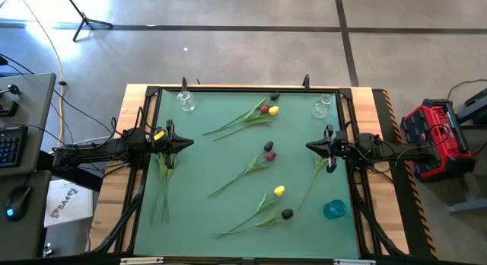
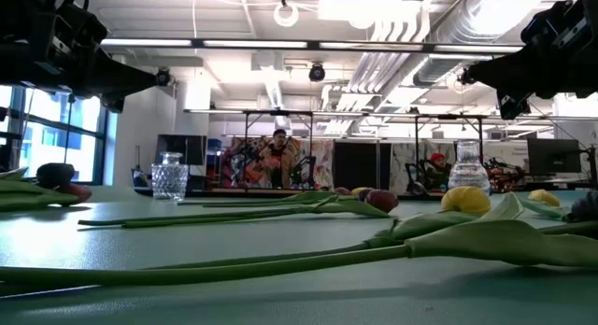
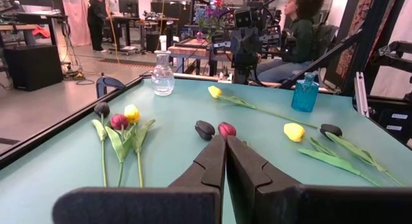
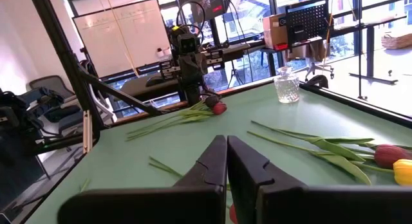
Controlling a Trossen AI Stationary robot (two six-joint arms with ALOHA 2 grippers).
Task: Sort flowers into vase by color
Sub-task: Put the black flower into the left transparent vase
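Long-stemmed tulips lie flat on the green mat (image 1: 228, 219). A black, red and yellow group (image 1: 266, 110) lies near the far edge. A black and red pair (image 1: 268, 151) is at the middle. A yellow (image 1: 279, 191) and a black one (image 1: 287, 214) lie nearer. One yellow tulip (image 3: 214, 91) lies by the right arm, and a red one (image 4: 219, 108) with green stems (image 1: 163, 174) under the left arm. My left gripper (image 1: 185, 143) hovers shut at the mat's left side. My right gripper (image 1: 310, 147) hovers shut at its right side. Both point inward.
Two clear glass vases stand at the far corners, one on the left (image 1: 186, 102) and one on the right (image 1: 323, 106). A blue vase (image 1: 335, 209) stands near the right edge. A raised black frame (image 1: 144, 181) borders the mat. People sit and stand in the room beyond.
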